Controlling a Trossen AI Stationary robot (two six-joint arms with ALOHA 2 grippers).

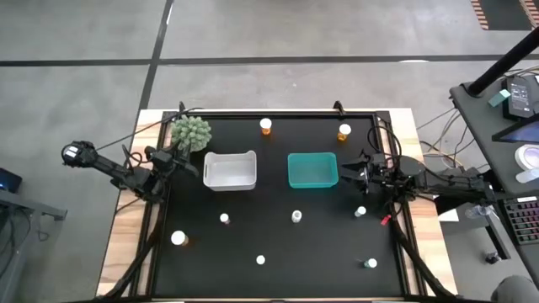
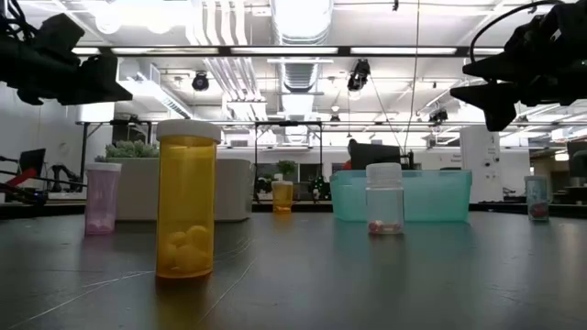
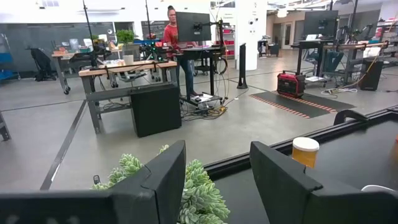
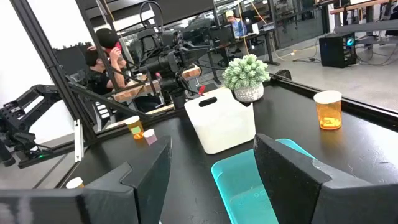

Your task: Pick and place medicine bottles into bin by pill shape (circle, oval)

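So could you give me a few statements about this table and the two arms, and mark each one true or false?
1. The white bin and the teal bin sit side by side mid-table. True.
2. The right gripper is holding a bottle. False: its fingers are open and empty, beside the teal bin.
3. A spiky green plant stands near the left gripper. True.
4. Every medicine bottle is already in a bin. False: bottles, such as the amber bottle at the far edge, stand scattered on the black mat; both bins look empty.
5. The left gripper is clamped shut. False: it is open.
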